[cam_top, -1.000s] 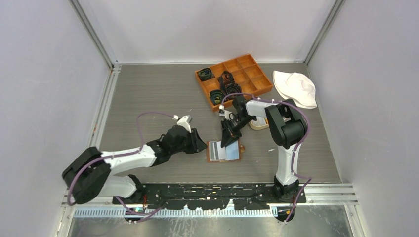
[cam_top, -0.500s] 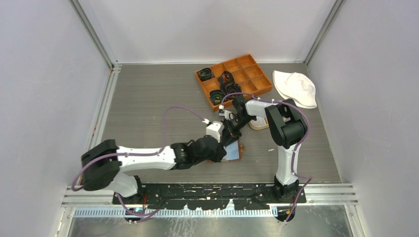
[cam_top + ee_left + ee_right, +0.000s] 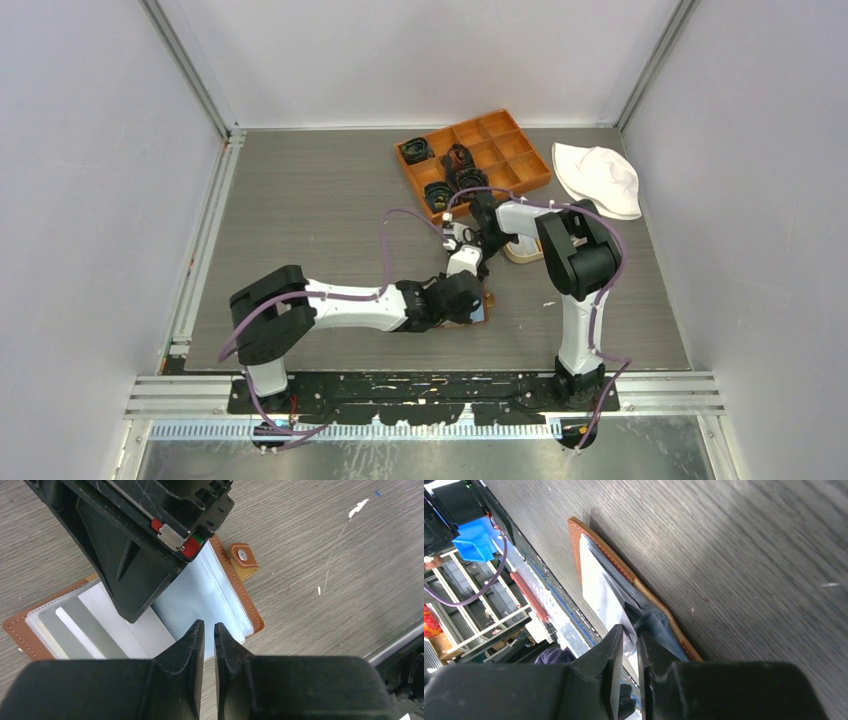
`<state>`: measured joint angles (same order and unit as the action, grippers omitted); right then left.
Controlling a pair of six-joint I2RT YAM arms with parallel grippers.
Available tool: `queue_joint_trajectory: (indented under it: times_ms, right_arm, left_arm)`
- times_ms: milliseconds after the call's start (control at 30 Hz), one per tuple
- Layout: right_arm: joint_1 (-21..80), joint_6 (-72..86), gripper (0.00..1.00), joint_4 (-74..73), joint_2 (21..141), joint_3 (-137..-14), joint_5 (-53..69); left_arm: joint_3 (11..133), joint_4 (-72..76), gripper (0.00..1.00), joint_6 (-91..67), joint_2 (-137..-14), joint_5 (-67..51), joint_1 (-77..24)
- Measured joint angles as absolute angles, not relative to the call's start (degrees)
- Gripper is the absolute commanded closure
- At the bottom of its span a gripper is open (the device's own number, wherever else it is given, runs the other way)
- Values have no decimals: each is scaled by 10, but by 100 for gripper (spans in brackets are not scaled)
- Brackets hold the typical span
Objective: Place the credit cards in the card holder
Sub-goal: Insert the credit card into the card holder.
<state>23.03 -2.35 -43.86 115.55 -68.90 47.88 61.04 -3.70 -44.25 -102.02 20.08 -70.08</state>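
Brown leather card holder (image 3: pixel 220 597) open flat, grey card (image 3: pixel 75 626) inside.

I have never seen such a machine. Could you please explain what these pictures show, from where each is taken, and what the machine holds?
This is a robot: a left arm and a right arm fixed at the near edge of a grey table. The wide picture looks down from above; the other two come from a small camera on each wrist, so each shows its own black tool. On the table lie an open brown card holder with clear pages, an orange box of compartments and a white hat. A grey card sits in one page. The right tool pinches a clear page of the holder and holds it up. The left tool hovers over the holder, fingers nearly shut; I cannot tell whether it grips anything.
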Motion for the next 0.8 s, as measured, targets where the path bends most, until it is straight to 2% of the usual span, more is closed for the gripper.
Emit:
queue_joint_trajectory:
  times_ms: [400, 800]
  right_arm:
    - [230, -27, 76, -440, 1155, -689, 478]
    - [230, -32, 71, -444, 1155, -692, 478]
  left_arm:
    - [646, -106, 80, -433, -1056, 241, -701]
    - [647, -133, 80, -414, -1046, 265, -701]
